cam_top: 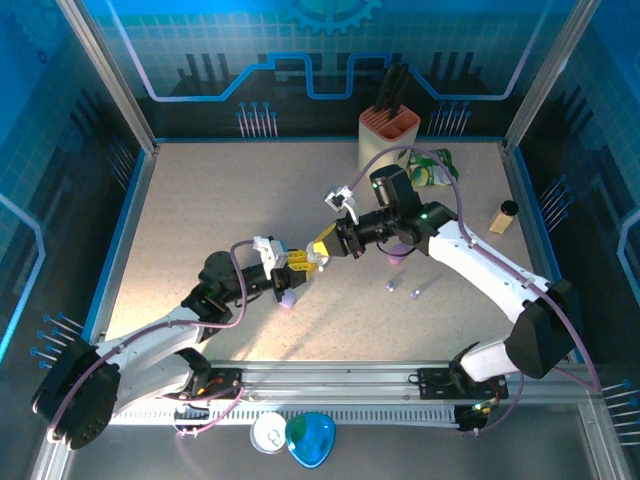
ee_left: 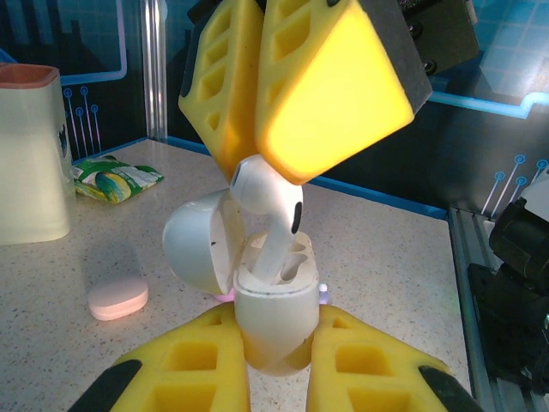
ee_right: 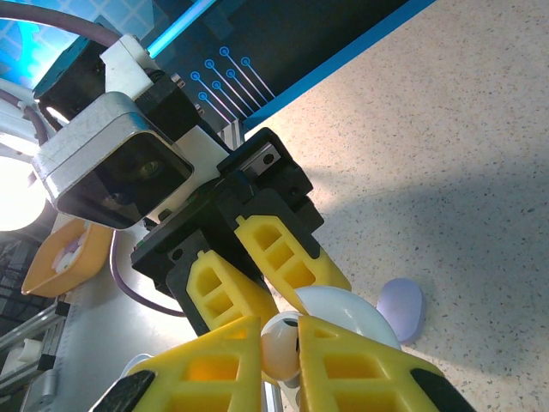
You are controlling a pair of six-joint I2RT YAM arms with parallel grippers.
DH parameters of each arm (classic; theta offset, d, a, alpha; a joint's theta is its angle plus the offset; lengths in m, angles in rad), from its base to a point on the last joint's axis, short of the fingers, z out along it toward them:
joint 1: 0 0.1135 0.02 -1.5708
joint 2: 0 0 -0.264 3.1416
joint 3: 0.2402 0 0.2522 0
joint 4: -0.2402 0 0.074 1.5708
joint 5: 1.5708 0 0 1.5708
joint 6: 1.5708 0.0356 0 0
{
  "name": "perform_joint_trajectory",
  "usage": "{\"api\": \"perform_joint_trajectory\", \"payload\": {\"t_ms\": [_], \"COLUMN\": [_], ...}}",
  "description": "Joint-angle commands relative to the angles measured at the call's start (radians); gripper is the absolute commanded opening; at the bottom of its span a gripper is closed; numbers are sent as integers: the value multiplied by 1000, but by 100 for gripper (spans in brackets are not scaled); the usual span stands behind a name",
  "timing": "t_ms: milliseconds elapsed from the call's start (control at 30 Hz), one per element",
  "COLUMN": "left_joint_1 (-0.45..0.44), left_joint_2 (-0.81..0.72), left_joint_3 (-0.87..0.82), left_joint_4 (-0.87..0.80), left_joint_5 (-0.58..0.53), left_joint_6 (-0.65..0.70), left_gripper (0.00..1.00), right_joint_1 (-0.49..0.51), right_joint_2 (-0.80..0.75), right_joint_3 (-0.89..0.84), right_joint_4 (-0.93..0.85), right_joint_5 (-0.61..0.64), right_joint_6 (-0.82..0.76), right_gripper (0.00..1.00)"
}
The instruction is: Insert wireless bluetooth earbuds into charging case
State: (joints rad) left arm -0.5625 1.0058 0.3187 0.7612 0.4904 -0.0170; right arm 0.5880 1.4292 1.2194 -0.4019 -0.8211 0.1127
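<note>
My left gripper (ee_left: 279, 335) is shut on a white charging case (ee_left: 273, 319), held upright above the table with its lid (ee_left: 196, 240) swung open to the left. From above, my right gripper (ee_right: 280, 345) is shut on a white earbud (ee_left: 268, 196). The earbud's stem reaches down into one slot of the case. In the top view the two grippers meet at mid-table, left gripper (cam_top: 293, 264) and right gripper (cam_top: 326, 246). Two tiny pastel earbuds (cam_top: 390, 287) lie loose on the table to the right.
A lilac pebble-shaped case (ee_right: 401, 309) lies just beyond the grippers and a pink one (ee_left: 117, 298) lies to the right. At the back stand a beige holder (cam_top: 388, 135), a green packet (cam_top: 436, 170) and a small bottle (cam_top: 503, 215).
</note>
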Motion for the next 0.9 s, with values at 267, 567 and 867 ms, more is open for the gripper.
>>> {"api": "perform_joint_trajectory", "payload": {"t_ms": [267,567,867], "left_joint_1": [-8,-7,-7], "left_joint_2": [0,1,-3], "left_joint_3": [10,11,5], "left_joint_4": [56,61,60], "left_joint_5": [-3,-6,-10], "left_joint_6": [25,19,19], "left_gripper": [0,0,0], "right_joint_1": [10,18,21], "right_joint_2": [23,49,64], "right_joint_3": [51,69,78], "right_joint_4": [-65,-84,-91], "right_joint_5": [39,67,64], "right_joint_6": [-10,-11,-11], "right_gripper": [20,22,18]}}
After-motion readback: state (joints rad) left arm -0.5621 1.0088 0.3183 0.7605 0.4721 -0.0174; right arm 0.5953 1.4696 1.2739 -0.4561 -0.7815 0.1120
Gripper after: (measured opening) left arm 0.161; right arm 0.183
